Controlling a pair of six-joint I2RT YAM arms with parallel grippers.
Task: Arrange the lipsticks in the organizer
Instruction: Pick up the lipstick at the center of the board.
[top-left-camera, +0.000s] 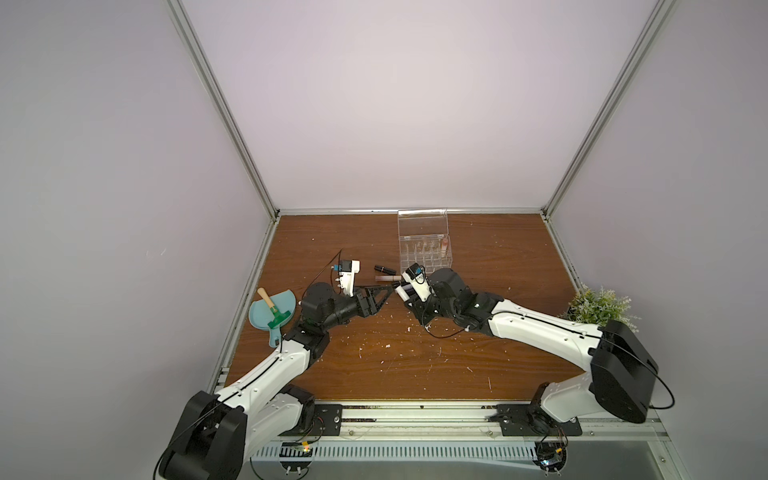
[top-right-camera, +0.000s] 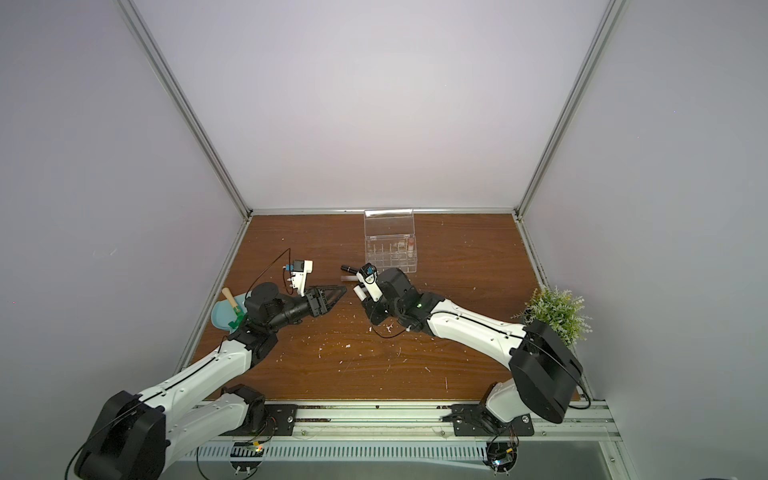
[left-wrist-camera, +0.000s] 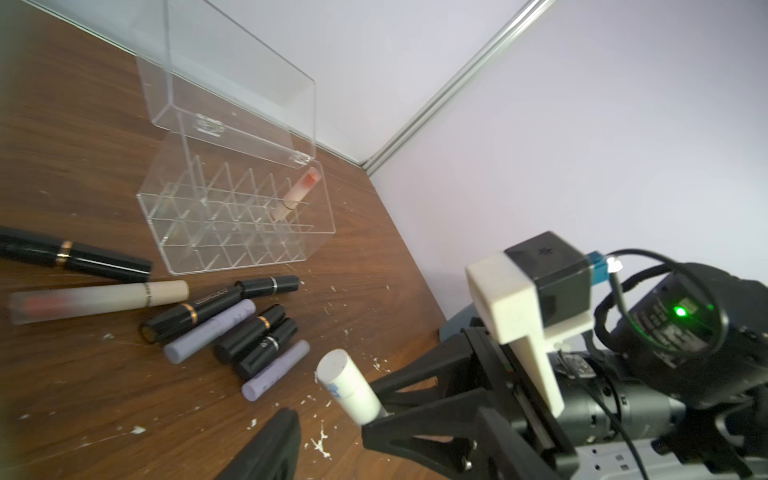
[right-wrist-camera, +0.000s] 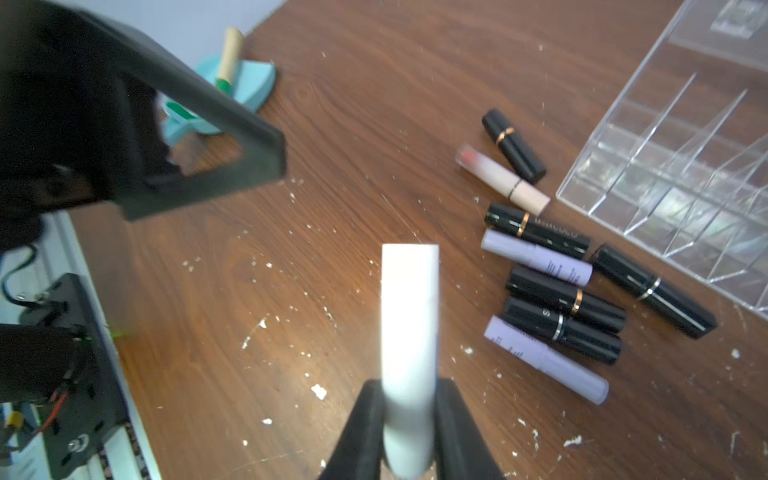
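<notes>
My right gripper (right-wrist-camera: 409, 399) is shut on a cream-white lipstick (right-wrist-camera: 409, 324), held above the wooden table. That tube (left-wrist-camera: 348, 385) points toward my left gripper (top-left-camera: 388, 291), which stands open and empty just to its left. The clear organizer (top-left-camera: 428, 271) sits behind with its lid (top-left-camera: 422, 222) up. One peach-pink lipstick (left-wrist-camera: 297, 195) stands in its far right corner compartment. Several loose lipsticks lie in front of the organizer: black ones (right-wrist-camera: 565, 297), lilac ones (right-wrist-camera: 536, 257) and a peach one (right-wrist-camera: 503, 178). In both top views my right arm hides most of that pile.
A teal dustpan (top-left-camera: 266, 318) with a green brush lies at the left table edge. A potted plant (top-left-camera: 598, 307) stands at the right edge. White crumbs (top-left-camera: 388, 345) are scattered over the table's front half.
</notes>
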